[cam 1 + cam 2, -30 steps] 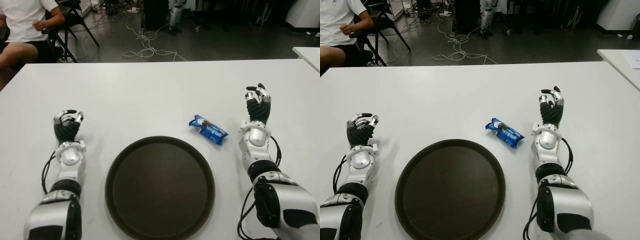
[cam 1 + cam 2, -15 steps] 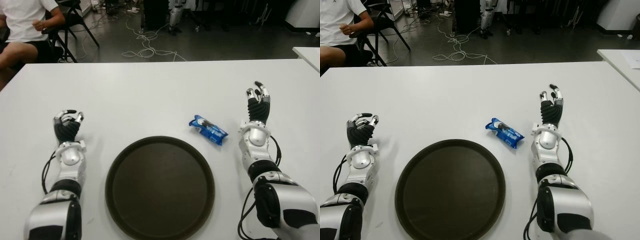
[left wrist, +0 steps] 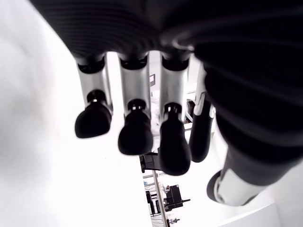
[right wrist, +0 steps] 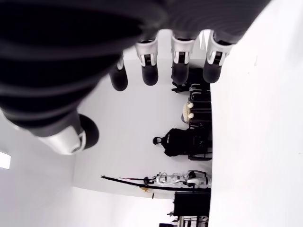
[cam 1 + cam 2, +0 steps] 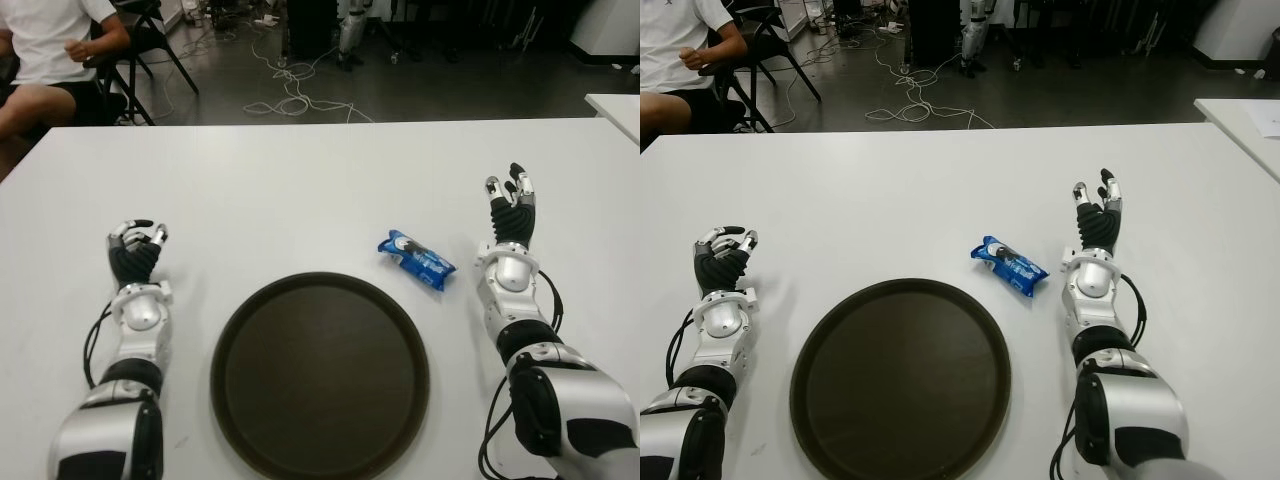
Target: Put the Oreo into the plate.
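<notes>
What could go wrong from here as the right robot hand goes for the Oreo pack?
The Oreo pack lies flat and slantwise on the smooth white table, so the open right robot hand beside it may push it along instead of gripping it. The dark plate has a raised rim right next to the pack; a low carry could catch on it. The left robot hand, curled and empty left of the plate, looks clear of the path.

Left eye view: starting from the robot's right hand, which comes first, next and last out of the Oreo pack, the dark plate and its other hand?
From the right hand:
1. Oreo pack, just to its left on the table.
2. Plate, farther left and closer to the robot.
3. Left hand, across the table beyond the plate.
</notes>
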Controlling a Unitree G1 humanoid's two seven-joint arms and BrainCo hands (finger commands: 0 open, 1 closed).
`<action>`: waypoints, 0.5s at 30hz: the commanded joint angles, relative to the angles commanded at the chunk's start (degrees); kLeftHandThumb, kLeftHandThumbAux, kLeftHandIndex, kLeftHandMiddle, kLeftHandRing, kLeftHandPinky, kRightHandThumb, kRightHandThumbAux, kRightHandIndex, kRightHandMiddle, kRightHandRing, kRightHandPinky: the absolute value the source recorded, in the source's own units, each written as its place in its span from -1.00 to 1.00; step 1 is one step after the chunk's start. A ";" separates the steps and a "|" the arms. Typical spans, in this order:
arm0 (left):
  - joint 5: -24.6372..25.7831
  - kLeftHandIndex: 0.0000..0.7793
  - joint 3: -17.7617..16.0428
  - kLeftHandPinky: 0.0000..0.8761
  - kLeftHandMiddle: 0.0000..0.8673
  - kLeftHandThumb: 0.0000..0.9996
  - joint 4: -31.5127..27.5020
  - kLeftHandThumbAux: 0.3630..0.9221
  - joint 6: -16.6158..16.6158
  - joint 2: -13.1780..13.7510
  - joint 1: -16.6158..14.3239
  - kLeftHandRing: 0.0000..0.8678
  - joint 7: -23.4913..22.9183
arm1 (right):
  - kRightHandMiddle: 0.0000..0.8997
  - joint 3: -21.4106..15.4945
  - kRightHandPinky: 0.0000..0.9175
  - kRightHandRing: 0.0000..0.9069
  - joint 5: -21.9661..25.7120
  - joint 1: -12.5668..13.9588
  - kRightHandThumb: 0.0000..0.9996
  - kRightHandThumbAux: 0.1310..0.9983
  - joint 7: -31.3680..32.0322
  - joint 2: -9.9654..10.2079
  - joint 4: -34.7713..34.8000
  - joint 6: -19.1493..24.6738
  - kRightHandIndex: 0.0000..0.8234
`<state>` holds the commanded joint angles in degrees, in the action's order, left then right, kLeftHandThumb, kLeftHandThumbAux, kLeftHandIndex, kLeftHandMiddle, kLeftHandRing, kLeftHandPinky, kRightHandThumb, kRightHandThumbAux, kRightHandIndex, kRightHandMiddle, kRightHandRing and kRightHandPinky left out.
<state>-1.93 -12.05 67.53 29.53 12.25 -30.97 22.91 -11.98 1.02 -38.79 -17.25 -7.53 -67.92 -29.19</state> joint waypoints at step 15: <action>0.52 0.12 -0.27 0.75 0.73 0.41 0.01 0.27 1.44 -0.15 0.27 0.74 -1.02 | -1.00 -0.12 -1.00 -1.00 0.47 0.22 0.11 -0.20 0.90 0.02 0.34 0.38 -1.00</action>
<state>-1.41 -12.33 67.54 30.97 12.10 -30.71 21.89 -12.10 1.49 -38.57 -16.34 -7.51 -67.59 -28.81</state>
